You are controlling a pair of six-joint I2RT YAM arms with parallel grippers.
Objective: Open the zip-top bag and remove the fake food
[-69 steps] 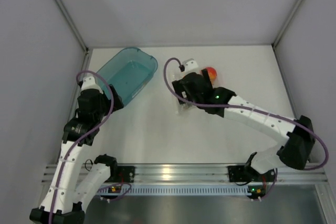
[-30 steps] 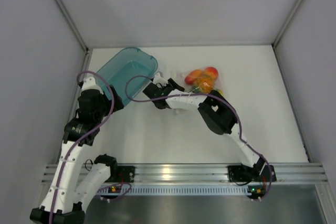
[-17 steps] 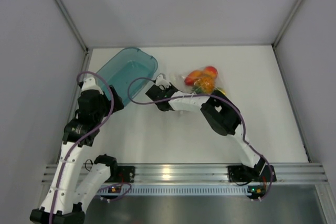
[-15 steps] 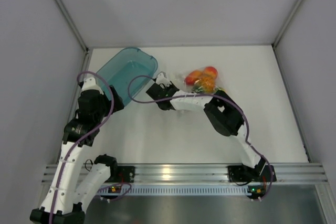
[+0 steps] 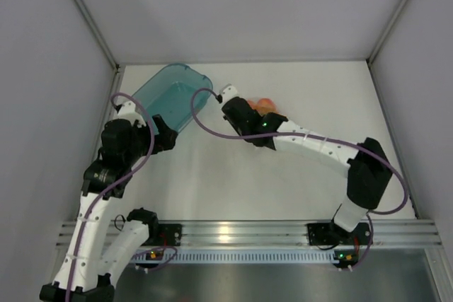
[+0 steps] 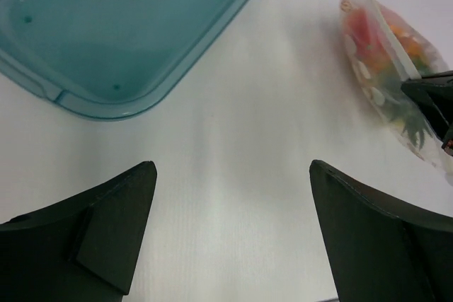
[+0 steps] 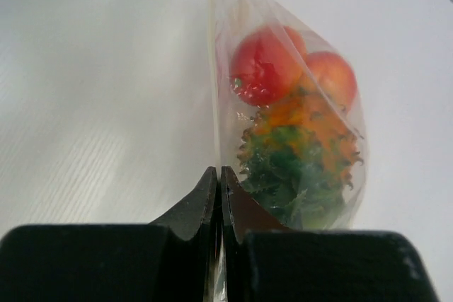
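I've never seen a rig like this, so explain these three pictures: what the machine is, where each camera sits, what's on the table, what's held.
This is a robot with a left arm and a right arm, both bolted at the near edge of a white table. The overhead picture looks down from above and behind them. The other two come from small cameras on each wrist, so that arm's own fingers show at the bottom.

On the table lie a teal plastic tray and a clear zip-top bag of toy fruit, including an orange pineapple with green leaves.

The right gripper is shut on the bag's zip edge. The left gripper is open, holds nothing, and hangs above the table between tray and bag.
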